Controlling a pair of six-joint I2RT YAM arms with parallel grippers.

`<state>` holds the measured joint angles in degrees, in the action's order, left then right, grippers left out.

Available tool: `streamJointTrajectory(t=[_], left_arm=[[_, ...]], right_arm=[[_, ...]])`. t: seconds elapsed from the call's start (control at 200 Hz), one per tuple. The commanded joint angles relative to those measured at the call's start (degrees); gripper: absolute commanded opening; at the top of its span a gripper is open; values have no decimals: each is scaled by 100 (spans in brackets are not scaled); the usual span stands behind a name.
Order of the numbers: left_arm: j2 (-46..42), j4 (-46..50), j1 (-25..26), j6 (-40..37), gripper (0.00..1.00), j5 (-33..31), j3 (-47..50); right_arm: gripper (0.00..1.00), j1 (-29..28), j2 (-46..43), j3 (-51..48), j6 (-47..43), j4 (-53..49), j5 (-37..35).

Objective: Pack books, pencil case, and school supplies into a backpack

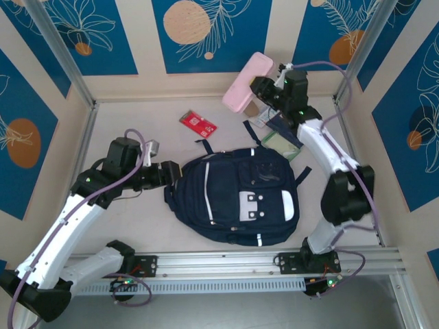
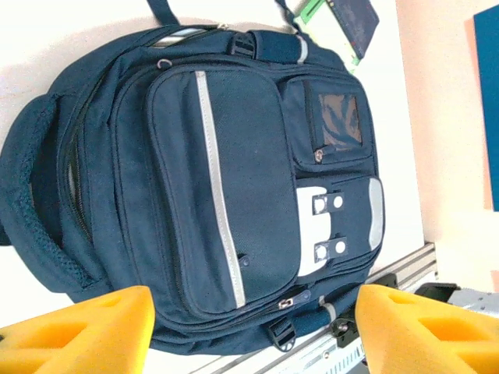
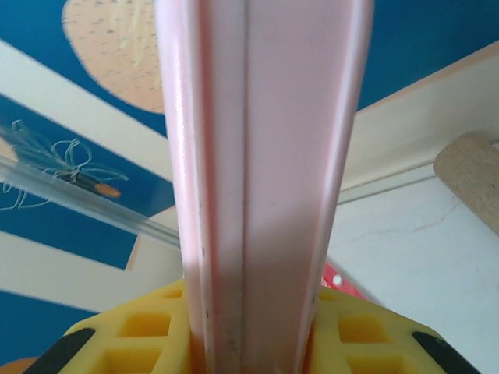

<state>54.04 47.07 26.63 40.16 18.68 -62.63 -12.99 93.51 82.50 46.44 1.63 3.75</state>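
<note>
From above, the navy backpack (image 1: 236, 199) lies flat mid-bench (image 1: 137, 123), front pocket up. The right pincer (image 1: 264, 92) is clamped about midway along one long side of the pale pink pencil case (image 1: 247, 82), which is raised near the back wall. The left pincer (image 1: 171, 173) sits just beside the backpack's left edge. A red book (image 1: 197, 123) lies apart behind the backpack.

The left wrist view shows what the overhead cannot: the yellow fingers (image 2: 86, 331) stand wide apart, holding nothing. The backpack's side zip looks partly open, though the angle is too oblique to be sure. A navy book (image 2: 355, 19) lies beyond its top.

The right wrist view shows the pads (image 3: 132, 327) pressed against both flat faces of the pencil case. It juts out without sagging, so it is probably light and fairly stiff, and a grip near the middle suits it. The backpack is soft cloth, best pinched at the zip edge.
</note>
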Motion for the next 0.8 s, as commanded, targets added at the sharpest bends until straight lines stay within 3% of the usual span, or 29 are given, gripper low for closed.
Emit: streamJointTrajectory(t=[0.0, 0.13, 0.32, 0.56, 0.795], left_arm=[[-79, -524, -62, 384, 72, 219, -13], [-43, -1403, -57, 1067, 76, 417, 221], [192, -3687, 258, 2581, 85, 552, 925], [669, -5159, 888, 3095, 86, 227, 980], [925, -5606, 1053, 3442, 85, -18, 1051]], right_arm=[[13, -49, -969, -907, 46, -344, 138], [13, -182, -2284, -2168, 929, -65, 29], [13, -632, -3572, -3537, 2573, 596, -508], [14, -1450, -3987, -3964, 3544, 1004, -1518], [14, -1750, -3870, -3891, 3896, 1447, -1818]])
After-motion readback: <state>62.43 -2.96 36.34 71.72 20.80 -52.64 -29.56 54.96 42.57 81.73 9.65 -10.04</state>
